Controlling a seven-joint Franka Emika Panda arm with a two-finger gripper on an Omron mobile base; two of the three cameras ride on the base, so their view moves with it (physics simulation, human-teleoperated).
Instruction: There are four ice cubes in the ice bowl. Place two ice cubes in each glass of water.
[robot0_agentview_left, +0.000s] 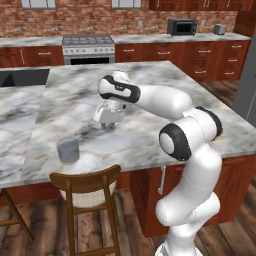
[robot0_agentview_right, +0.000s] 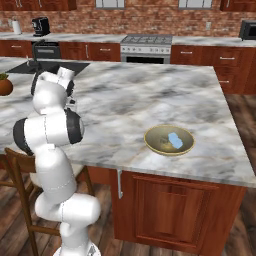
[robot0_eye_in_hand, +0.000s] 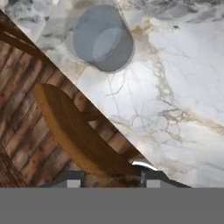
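One glass of water (robot0_agentview_left: 68, 150) stands near the island counter's front edge, to the left of my gripper (robot0_agentview_left: 106, 125). In the hand view this glass (robot0_eye_in_hand: 103, 37) lies ahead, at the top. My gripper (robot0_eye_in_hand: 112, 178) hovers above the marble just inside the counter's edge. Its tips stand about a cube's width apart, and a faint translucent ice cube (robot0_eye_in_hand: 127, 173) with a pale edge shows between them. The ice bowl (robot0_agentview_right: 169, 152) sits far off at the counter's right front, with pale blue ice cubes (robot0_agentview_right: 175, 140) in it. The arm hides part of the counter behind the gripper.
A wooden chair (robot0_agentview_left: 87, 185) stands against the counter's front, right below the glass, and its curved back (robot0_eye_in_hand: 74, 131) shows beneath the gripper. An orange-brown plant pot (robot0_agentview_right: 5, 86) sits at the far left. A dark sink (robot0_agentview_left: 22, 77) lies at the back left.
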